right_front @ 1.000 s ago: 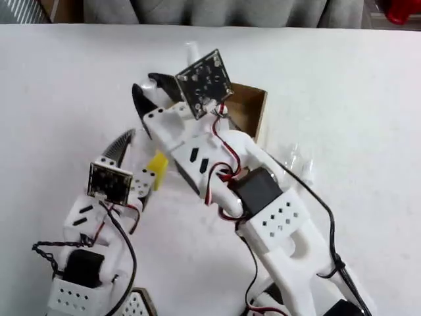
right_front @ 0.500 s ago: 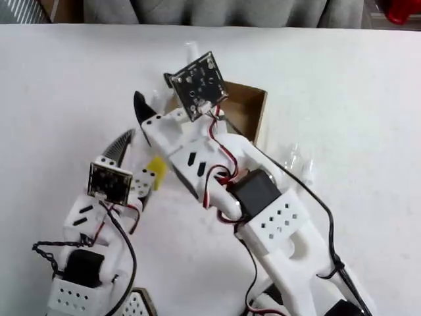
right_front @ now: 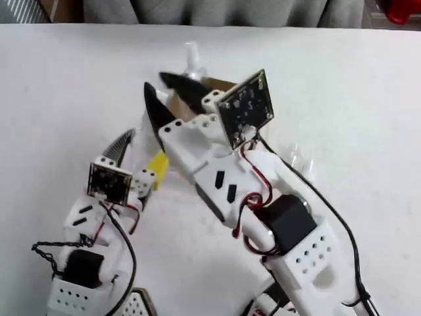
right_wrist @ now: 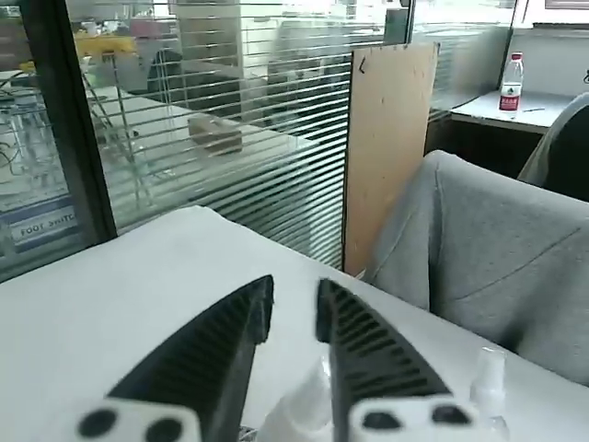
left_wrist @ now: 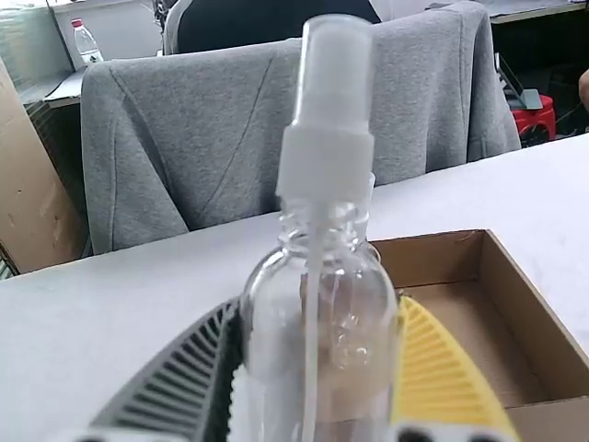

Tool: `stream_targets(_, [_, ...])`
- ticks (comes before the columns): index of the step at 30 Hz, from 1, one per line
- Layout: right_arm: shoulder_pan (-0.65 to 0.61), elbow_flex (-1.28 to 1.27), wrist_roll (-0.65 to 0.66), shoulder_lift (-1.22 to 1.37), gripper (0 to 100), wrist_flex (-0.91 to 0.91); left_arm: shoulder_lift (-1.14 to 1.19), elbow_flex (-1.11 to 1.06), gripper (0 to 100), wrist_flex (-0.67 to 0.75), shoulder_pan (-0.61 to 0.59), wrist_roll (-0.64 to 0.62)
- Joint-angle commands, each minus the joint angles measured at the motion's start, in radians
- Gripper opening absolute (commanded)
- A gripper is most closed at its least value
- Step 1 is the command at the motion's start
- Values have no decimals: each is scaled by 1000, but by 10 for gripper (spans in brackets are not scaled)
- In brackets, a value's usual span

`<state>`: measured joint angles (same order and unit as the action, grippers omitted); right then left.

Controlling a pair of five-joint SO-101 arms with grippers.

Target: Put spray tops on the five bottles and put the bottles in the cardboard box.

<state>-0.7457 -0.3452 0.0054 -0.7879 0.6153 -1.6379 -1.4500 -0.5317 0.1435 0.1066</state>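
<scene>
Bottle (left_wrist: 317, 322) with spray top (left_wrist: 329, 101) is pinched upright between the left gripper (left_wrist: 317, 308) jaws, near the cardboard box (left_wrist: 529, 322). Right gripper (right_wrist: 294, 285) jaws are set slightly apart.

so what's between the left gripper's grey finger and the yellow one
A clear bottle with a white spray top on its neck, upright, gripped by the grey finger and yellow finger, in the left wrist view.

Legible text, blue sign (right_wrist: 41, 224) lettering reads "FOOT SWITC", cut off at the end
</scene>
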Motion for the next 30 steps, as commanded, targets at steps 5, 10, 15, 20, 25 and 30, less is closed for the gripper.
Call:
stream_targets(5, [136, 58, 0, 44, 15, -48, -16, 14, 24, 37, -44, 6])
stream_targets(10, [183, 58, -6, 196, 15, -130, -16, 15, 24, 38, -48, 3])
stream_targets(15, [176, 58, -6, 278, 15, -153, -16, 15, 24, 38, -48, 3])
stream_targets(20, [125, 51, -2, 288, 15, -145, -16, 15, 24, 38, -48, 3])
stream_targets(25, [111, 55, 0, 288, 15, -96, -16, 15, 24, 38, -48, 5])
stream_targets(30, [71, 52, 2, 286, 15, -70, -16, 15, 24, 38, -48, 5])
